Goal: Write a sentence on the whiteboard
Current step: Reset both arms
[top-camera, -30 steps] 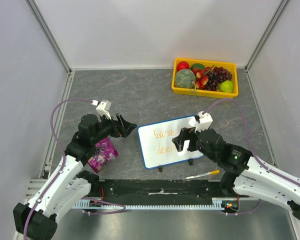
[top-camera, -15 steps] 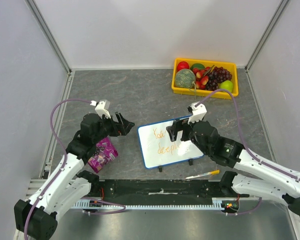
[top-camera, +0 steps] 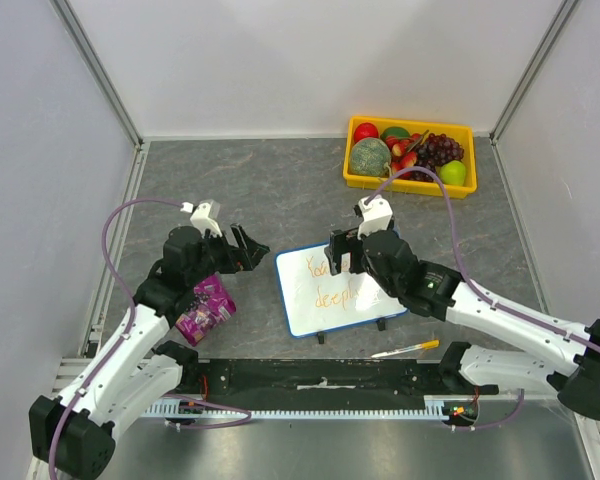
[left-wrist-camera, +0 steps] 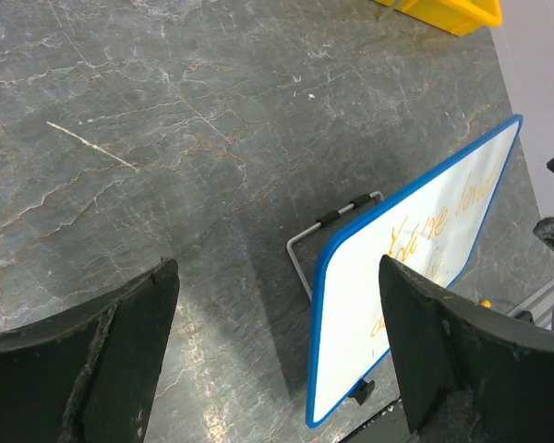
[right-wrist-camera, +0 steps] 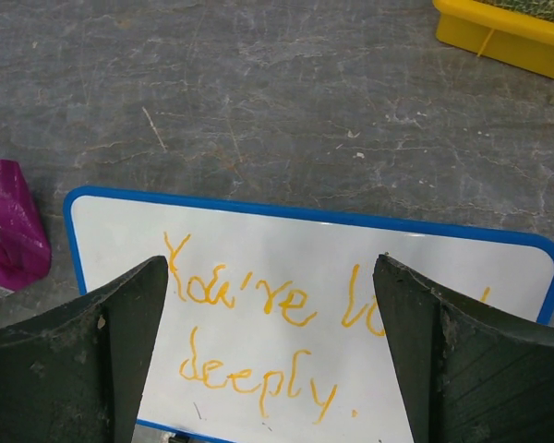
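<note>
The whiteboard [top-camera: 302,302], white with a blue frame and small black feet, stands tilted on the table just front of centre. The sentence [top-camera: 332,298] is in orange marker in two lines; the right wrist view reads "You're lo..." over "deeply." [right-wrist-camera: 258,309]. My right gripper [top-camera: 341,255] hovers open and empty over the board's upper middle, hiding part of the top line; its jaws [right-wrist-camera: 270,268] straddle the lettering. My left gripper [top-camera: 252,251] is open and empty just left of the board, whose left edge [left-wrist-camera: 351,305] shows between its fingers.
An orange-capped marker pen [top-camera: 405,349] lies on the table in front of the board. A purple snack bag [top-camera: 205,308] lies under my left arm. A yellow tray [top-camera: 400,185] of fruit stands at the back right. Walls close in the left, right and back.
My right gripper has moved back and to the left across the board, from its lower right part to its upper middle. The left arm has hardly moved.
</note>
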`<state>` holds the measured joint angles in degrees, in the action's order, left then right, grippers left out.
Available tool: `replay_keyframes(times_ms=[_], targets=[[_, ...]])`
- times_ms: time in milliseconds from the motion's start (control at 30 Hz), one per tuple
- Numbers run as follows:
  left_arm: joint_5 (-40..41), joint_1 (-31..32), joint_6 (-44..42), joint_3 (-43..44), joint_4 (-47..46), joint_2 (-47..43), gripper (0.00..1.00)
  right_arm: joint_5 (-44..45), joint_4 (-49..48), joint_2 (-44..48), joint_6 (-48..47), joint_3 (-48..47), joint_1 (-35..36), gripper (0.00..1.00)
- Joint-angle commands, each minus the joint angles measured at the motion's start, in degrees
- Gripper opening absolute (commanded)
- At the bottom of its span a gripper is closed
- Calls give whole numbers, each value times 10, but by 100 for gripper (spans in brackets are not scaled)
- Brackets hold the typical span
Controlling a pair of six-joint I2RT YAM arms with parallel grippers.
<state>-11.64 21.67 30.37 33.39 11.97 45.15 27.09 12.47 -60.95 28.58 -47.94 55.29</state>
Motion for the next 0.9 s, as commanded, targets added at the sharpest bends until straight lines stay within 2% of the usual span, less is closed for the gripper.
replay_keyframes(times_ms=[0, 267, 433, 567, 667, 867], targets=[[15, 0, 14, 12, 3, -14, 93, 9, -22, 7, -11, -29, -30, 98], [32, 1, 11, 7, 10, -12, 93, -97, -17, 19, -7, -19, -152, 98], [41, 1, 12, 9, 17, -15, 93, -228, -16, 29, 18, 8, -294, 98], [51, 1, 9, 5, 16, -24, 93, -291, -14, 50, 24, 26, -391, 98], [62, 0, 6, 4, 13, -31, 94, -295, -10, 69, 16, 30, -416, 98], [70, 0, 4, -4, 3, -35, 94, -257, 4, 86, 4, 39, -418, 98]])
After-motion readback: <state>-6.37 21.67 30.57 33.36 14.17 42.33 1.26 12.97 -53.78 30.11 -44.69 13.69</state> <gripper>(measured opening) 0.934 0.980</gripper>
